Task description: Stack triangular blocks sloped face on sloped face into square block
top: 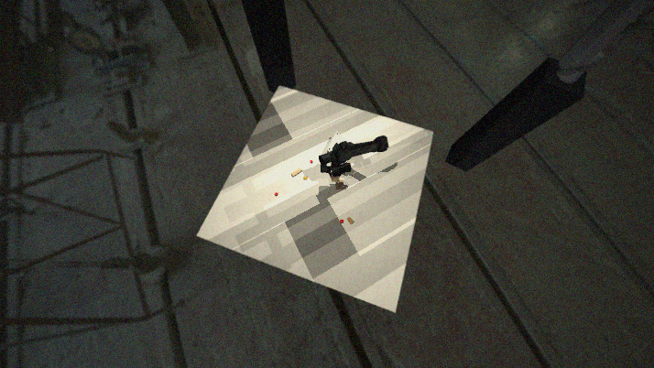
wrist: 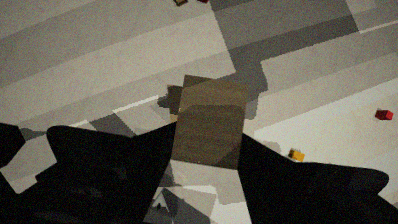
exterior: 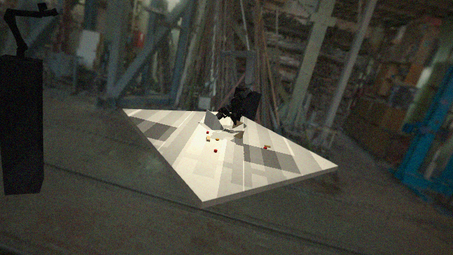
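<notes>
Above the grey-and-cream patterned tabletop (wrist: 90,55), the black parallel-jaw gripper (wrist: 207,150) carries a brown wooden triangular block (wrist: 209,135), jaws pinching its two flat side faces, which leaves the sloped face free for mating. A second brown wooden triangular block (wrist: 210,92) appears to lie on the tabletop directly beyond the held one, close and roughly lined up; contact can't be judged. Small red cube (wrist: 384,114) and yellow piece (wrist: 296,155) sit off to the side, apart. Judgement: alignment phase, lowering not finished.
</notes>
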`<action>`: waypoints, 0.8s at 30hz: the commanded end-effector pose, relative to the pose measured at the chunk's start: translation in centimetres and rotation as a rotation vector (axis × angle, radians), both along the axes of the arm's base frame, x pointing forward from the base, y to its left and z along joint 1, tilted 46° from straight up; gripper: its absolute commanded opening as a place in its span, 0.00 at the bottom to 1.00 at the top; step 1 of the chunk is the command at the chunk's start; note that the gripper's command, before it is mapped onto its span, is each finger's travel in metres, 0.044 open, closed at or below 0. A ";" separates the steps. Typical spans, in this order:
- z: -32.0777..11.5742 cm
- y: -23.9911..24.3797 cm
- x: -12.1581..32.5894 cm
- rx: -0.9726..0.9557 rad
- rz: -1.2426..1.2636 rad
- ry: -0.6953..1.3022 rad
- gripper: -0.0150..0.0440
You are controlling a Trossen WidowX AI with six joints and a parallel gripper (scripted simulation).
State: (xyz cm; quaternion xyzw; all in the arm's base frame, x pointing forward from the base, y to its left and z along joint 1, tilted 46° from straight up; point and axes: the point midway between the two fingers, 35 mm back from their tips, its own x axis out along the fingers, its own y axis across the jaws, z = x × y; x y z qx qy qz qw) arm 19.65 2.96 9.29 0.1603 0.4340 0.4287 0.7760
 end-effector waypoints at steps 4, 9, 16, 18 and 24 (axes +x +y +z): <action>0.2 1.7 -2.1 0.015 -0.002 0.011 0.25; 0.2 2.6 -3.2 0.019 0.000 0.012 0.25; -0.4 3.4 -3.0 0.014 0.000 0.013 0.25; -0.8 4.2 -2.8 0.013 -0.001 0.012 0.25; -1.2 5.2 -2.5 0.020 0.000 0.010 0.25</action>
